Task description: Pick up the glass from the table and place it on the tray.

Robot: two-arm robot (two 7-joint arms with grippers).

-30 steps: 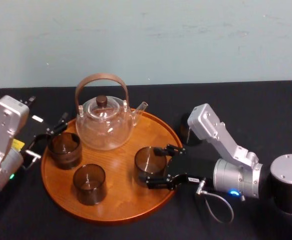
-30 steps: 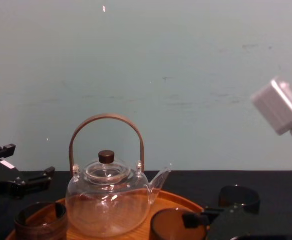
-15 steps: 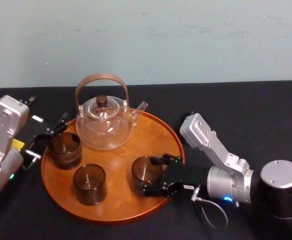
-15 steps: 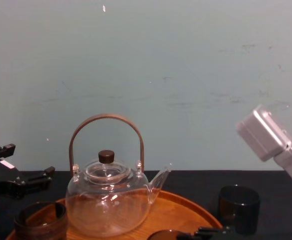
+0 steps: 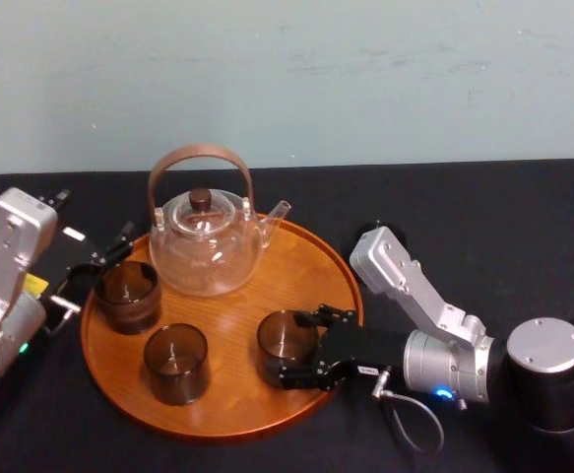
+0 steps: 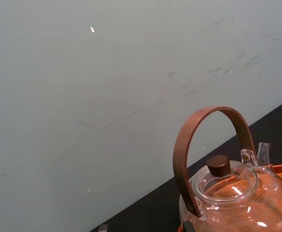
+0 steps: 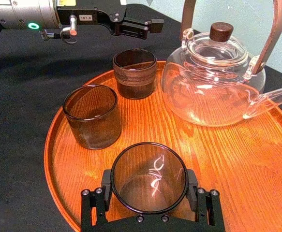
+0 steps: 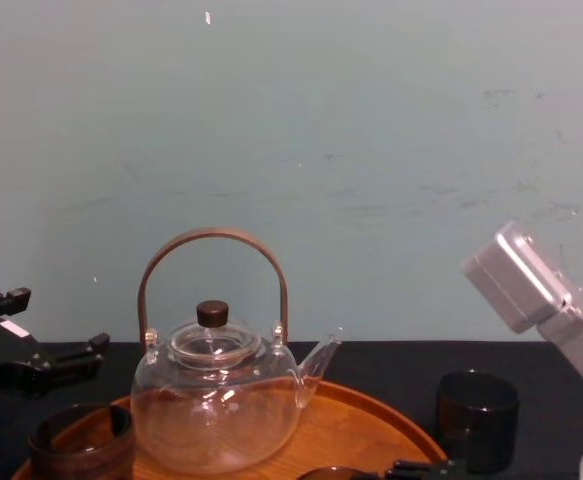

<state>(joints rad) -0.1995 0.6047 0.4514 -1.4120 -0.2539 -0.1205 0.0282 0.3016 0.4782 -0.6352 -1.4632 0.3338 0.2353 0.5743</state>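
Black table (image 5: 523, 217) below, my right gripper (image 5: 304, 347) clamps the smoked glass (image 5: 285, 345) on the wooden tray (image 5: 237, 296), so release looks due next; left gripper (image 5: 97, 264) idles open.

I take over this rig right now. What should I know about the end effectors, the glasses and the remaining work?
Right end effector: shut on the glass, low over the right front of the tray; contact with the wood unclear.
Left end effector: parked beside the tray, at its left edge.
Done: glass brought to tray. Left: release, withdraw.
Another dark glass stands on the table.
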